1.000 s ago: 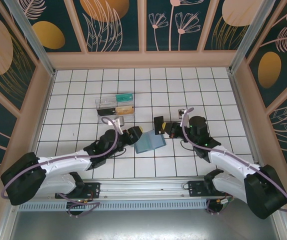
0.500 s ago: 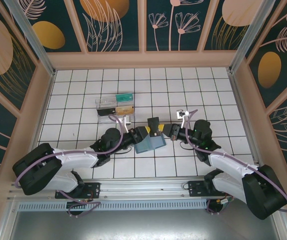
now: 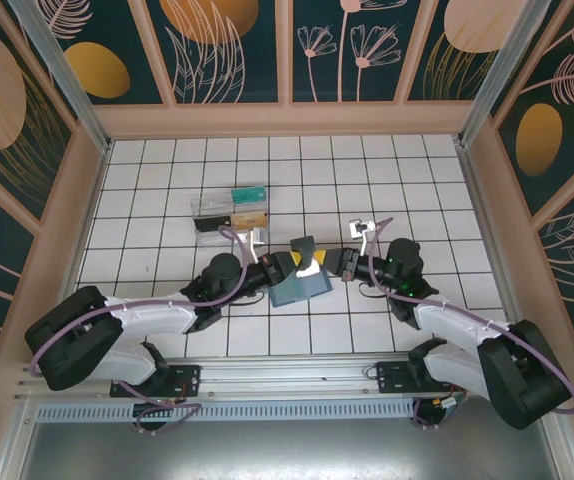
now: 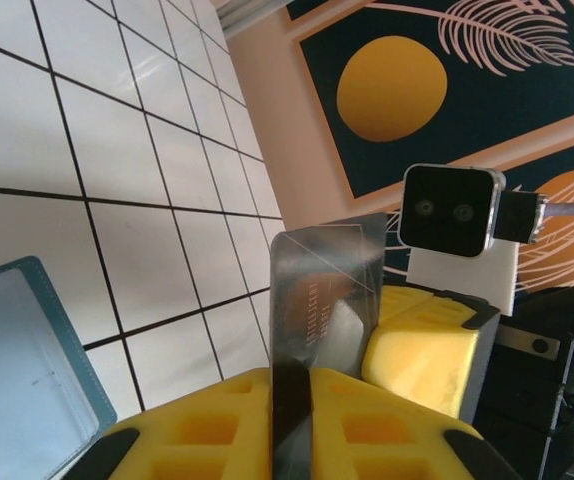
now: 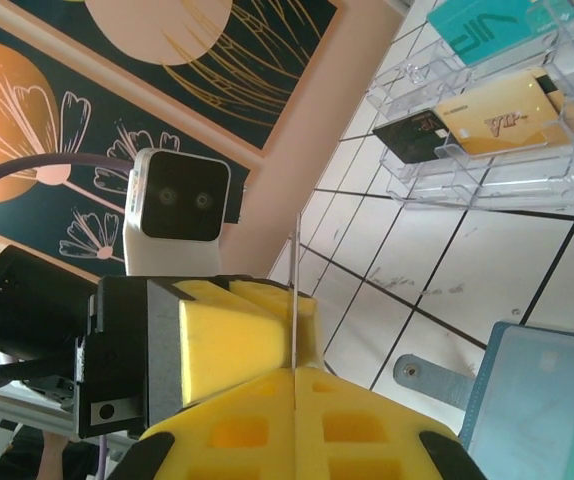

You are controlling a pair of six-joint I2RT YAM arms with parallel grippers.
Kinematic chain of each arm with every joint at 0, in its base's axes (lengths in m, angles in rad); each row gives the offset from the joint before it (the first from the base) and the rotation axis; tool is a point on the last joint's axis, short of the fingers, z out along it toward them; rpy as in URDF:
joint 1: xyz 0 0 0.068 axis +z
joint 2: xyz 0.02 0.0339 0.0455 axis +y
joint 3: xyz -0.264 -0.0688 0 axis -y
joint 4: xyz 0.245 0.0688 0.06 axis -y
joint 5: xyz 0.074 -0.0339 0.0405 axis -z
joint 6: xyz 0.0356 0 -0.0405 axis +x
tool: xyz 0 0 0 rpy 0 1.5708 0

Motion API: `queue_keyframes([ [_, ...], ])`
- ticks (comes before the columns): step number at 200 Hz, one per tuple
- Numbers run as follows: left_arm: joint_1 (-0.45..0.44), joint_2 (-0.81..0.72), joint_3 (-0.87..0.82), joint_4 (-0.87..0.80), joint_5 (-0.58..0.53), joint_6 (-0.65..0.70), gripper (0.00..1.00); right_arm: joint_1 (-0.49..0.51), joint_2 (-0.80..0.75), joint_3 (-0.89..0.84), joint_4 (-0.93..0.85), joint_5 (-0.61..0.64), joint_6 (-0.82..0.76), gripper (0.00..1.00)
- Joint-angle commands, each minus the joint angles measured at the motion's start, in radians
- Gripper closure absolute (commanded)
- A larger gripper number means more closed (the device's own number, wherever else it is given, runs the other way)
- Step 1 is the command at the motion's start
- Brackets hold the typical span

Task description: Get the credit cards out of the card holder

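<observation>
Just above the open holder on the worktop, left fingers and right fingers both pinch one dark card. Thin, stiff and probably slick, it is best gripped across its flat faces.

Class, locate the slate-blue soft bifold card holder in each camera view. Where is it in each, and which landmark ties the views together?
Top external: the slate-blue soft bifold card holder lies flat near picture centre.
Left wrist: card holder in the bottom-left corner.
Right wrist: card holder in the bottom-right corner.
Shared landmark: dark thin plastic card, by the holder's far edge from above, face-on at left wrist, edge-on at right wrist.
</observation>
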Motion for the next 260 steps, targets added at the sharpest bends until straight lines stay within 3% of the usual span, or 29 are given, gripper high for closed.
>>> queue_keyframes([
  [1, 0.002, -0.002, 0.033, 0.046, 0.032, 0.005, 0.91, 0.0, 0.01, -0.007, 0.061, -0.032, 0.0, 1.0],
  [9, 0.001, -0.006, 0.032, 0.042, 0.031, 0.006, 0.97, 0.0, 0.011, -0.005, 0.048, -0.025, -0.004, 0.99],
  [18, 0.002, -0.015, 0.032, 0.03, 0.027, 0.01, 1.0, 0.0, 0.014, -0.004, 0.031, -0.011, -0.013, 0.83],
  [29, 0.002, -0.03, 0.033, 0.004, 0.018, 0.019, 1.0, 0.0, 0.011, -0.001, 0.0, 0.014, -0.024, 0.56],
  [38, 0.001, -0.046, 0.034, -0.029, 0.005, 0.03, 1.0, -0.001, 0.005, 0.001, -0.027, 0.04, -0.039, 0.42],
  [62, 0.002, -0.106, 0.056, -0.19, -0.041, 0.094, 1.0, 0.001, -0.022, 0.022, -0.142, 0.124, -0.099, 0.26],
  [77, 0.002, -0.153, 0.099, -0.398, -0.107, 0.174, 1.0, -0.001, -0.041, 0.035, -0.216, 0.188, -0.135, 0.17],
  [116, 0.001, -0.196, 0.302, -0.989, -0.38, 0.437, 1.0, 0.009, -0.092, 0.022, -0.27, 0.293, -0.173, 0.11],
  [146, 0.001, -0.163, 0.409, -1.242, -0.648, 0.642, 1.0, 0.044, -0.121, 0.009, -0.282, 0.362, -0.195, 0.1],
  [164, 0.001, -0.151, 0.405, -1.28, -0.703, 0.886, 1.0, 0.058, -0.138, 0.009, -0.313, 0.421, -0.194, 0.01],
  [186, 0.001, -0.119, 0.409, -1.324, -0.821, 1.125, 1.0, 0.058, -0.166, 0.002, -0.324, 0.43, -0.193, 0.01],
  [211, 0.002, -0.118, 0.376, -1.253, -0.893, 1.435, 1.0, 0.085, -0.197, -0.012, -0.321, 0.462, -0.181, 0.01],
  [237, 0.015, -0.168, 0.306, -1.148, -0.816, 1.701, 1.0, 0.107, -0.217, -0.077, -0.205, 0.508, -0.158, 0.01],
  [260, 0.072, -0.169, 0.279, -1.135, -0.748, 1.835, 1.0, 0.136, -0.257, -0.108, -0.175, 0.563, -0.182, 0.01],
])
